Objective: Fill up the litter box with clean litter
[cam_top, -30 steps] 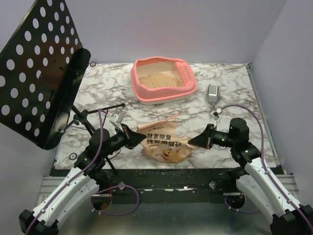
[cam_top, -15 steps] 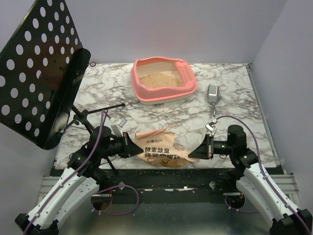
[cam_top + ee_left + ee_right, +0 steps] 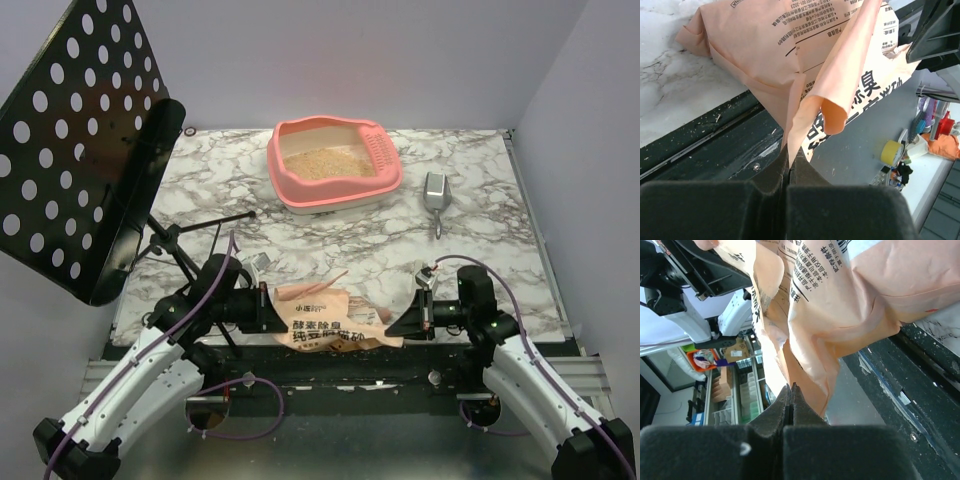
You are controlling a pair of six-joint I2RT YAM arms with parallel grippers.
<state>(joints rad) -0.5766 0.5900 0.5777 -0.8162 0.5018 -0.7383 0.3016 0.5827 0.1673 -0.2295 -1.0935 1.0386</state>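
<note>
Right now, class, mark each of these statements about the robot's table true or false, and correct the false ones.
1. The litter box has tan litter in it. True.
2. The silver scoop lies inside the box. False: it lies on the table, to the right of the box.
3. The left gripper and right gripper are each shut on the paper bag. True.
4. The bag is at the far edge, behind the box. False: it is at the near edge, between the grippers.
</note>
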